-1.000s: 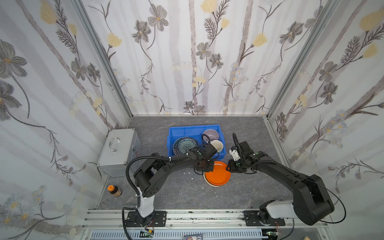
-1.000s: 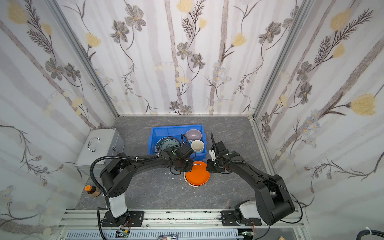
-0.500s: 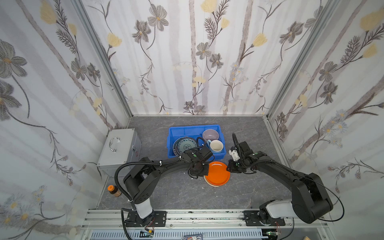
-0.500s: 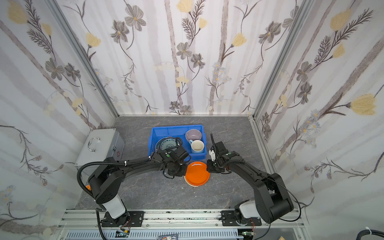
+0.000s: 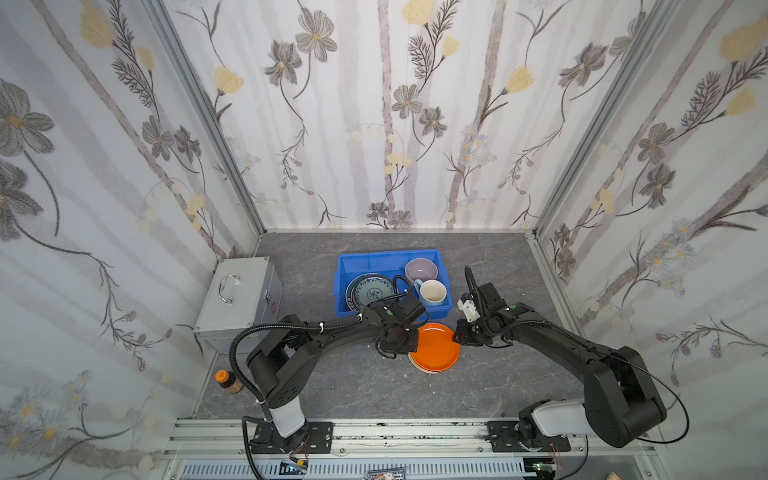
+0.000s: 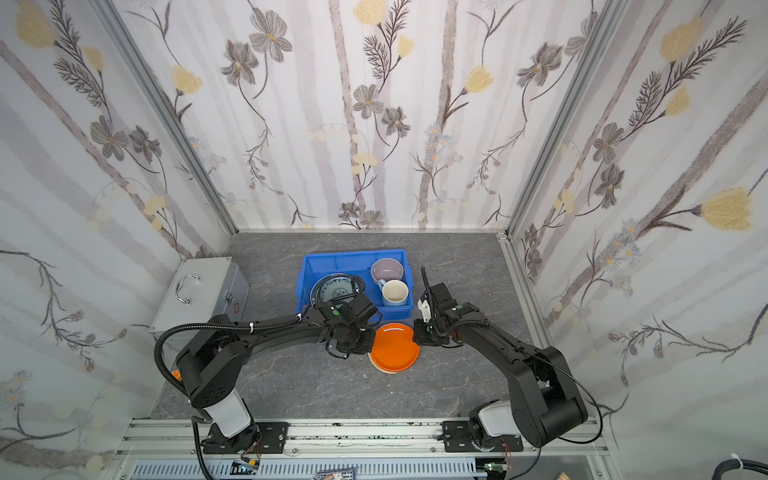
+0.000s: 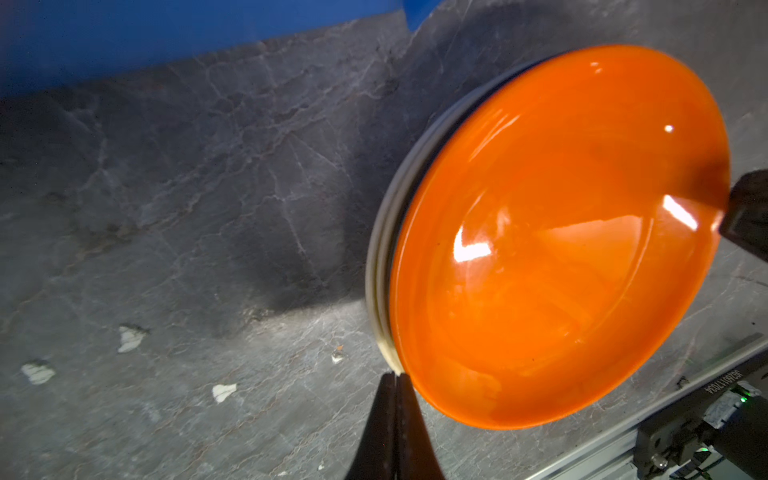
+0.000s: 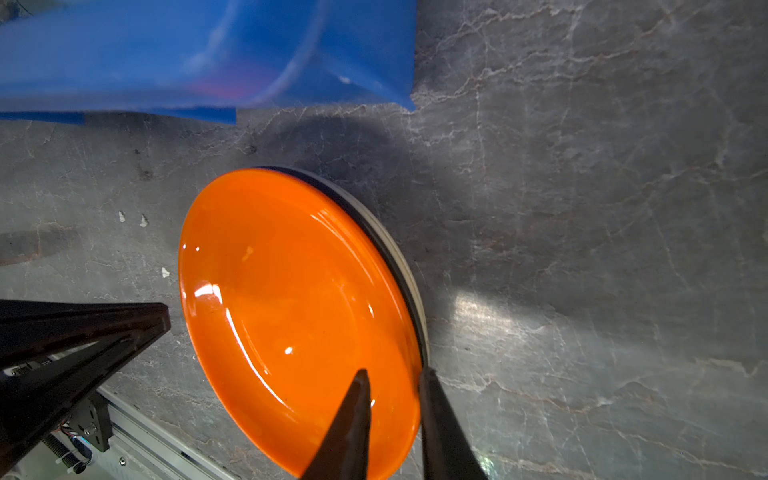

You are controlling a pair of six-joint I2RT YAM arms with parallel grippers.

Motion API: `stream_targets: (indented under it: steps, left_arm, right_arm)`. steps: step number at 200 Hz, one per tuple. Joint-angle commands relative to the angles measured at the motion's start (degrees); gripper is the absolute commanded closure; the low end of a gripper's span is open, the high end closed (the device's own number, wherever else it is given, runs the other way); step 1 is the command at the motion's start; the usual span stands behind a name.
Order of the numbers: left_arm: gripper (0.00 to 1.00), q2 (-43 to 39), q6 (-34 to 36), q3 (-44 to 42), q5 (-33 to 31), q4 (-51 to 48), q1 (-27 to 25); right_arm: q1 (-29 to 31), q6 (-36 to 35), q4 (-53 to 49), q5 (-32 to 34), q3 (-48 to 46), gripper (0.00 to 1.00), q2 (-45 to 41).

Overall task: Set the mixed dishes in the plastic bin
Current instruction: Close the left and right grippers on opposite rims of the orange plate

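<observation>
Orange plate (image 5: 434,347) lies flat, face-up; right claw (image 8: 392,399) straddles rim.

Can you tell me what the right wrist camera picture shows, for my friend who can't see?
A shiny orange plate tops a stack of plates on a grey marble table, with the two fingers of the right end effector straddling its rim. A blue bin stands close by.

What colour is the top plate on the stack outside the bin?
Glossy orange; the plate shows best in the right wrist view.
</observation>
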Motion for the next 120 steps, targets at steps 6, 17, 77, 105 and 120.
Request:
stream_targets:
  steps: [6, 17, 77, 105, 120]
  left_arm:
    - [0.99, -0.74, -0.33, -0.15, -0.35, 0.19, -0.05]
    - [0.99, -0.30, -0.10, -0.15, -0.15, 0.29, -0.01]
    - [1.00, 1.89, 0.20, -0.52, 1.14, 2.09, 0.04]
    - [1.00, 2.82, 0.56, -0.07, 1.57, 2.39, -0.05]
    - [1.00, 3.28, 0.69, 0.20, 1.67, 2.64, -0.01]
  right_arm:
    - [-0.01, 0.50, 1.83, -0.38, 0.04, 0.75, -0.53]
    - [0.05, 0.63, 1.89, -0.37, 0.10, 0.74, -0.38]
    - [0.05, 0.73, 1.83, -0.45, 0.28, 0.72, 0.03]
    - [0.03, 0.74, 1.74, -0.45, 0.07, 0.72, 0.26]
    - [0.01, 0.74, 1.65, -0.44, 0.03, 0.73, 0.21]
